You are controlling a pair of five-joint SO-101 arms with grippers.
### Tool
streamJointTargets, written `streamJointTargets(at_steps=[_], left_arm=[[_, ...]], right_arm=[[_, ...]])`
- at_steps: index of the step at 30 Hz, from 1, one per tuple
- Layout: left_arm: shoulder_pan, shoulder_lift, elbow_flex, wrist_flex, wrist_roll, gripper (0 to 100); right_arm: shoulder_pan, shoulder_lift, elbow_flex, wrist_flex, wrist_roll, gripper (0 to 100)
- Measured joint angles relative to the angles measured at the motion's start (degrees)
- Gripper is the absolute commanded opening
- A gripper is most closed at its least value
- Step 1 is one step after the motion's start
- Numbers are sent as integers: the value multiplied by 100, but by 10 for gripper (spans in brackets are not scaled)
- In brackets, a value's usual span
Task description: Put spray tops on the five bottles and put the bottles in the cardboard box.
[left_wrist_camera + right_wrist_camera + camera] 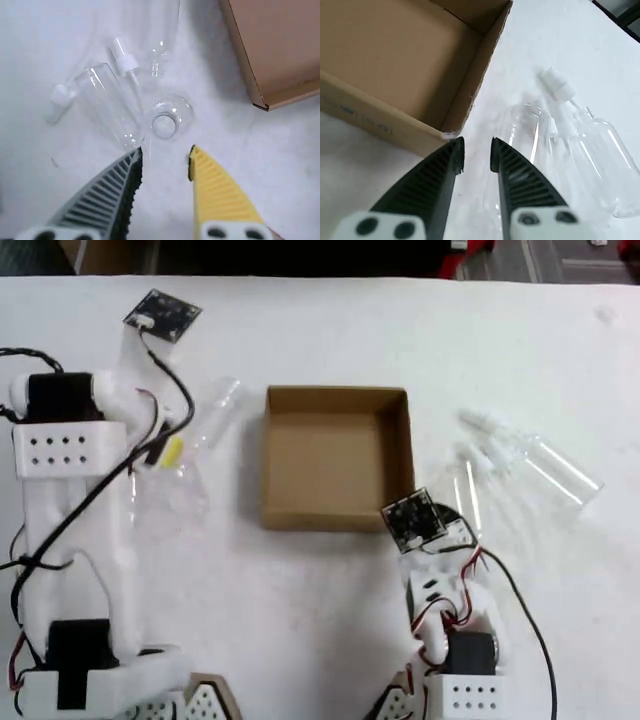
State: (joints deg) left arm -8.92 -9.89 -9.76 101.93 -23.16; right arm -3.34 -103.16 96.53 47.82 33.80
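Left claw [165, 154] just beside bottle [171, 111]

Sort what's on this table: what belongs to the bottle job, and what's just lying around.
Belongs to the job:
cardboard box
clear bottles by the left arm
clear bottles by the right arm
white spray tops

Just there:
white table covering
red item past the table's far edge, too small to identify
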Motion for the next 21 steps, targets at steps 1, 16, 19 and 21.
streamJointTargets(at_steps=[1,16,19,21], left_arm=[[9,18,0,0,0,174],[-26,18,712,-721,0,196],[-26,18,738,-809,0,196],[-26,18,738,-809,0,196]], right_arm=[[0,0,0,0,0,74],[0,0,0,0,0,74],[0,0,0,0,0,74],[0,0,0,0,0,74]])
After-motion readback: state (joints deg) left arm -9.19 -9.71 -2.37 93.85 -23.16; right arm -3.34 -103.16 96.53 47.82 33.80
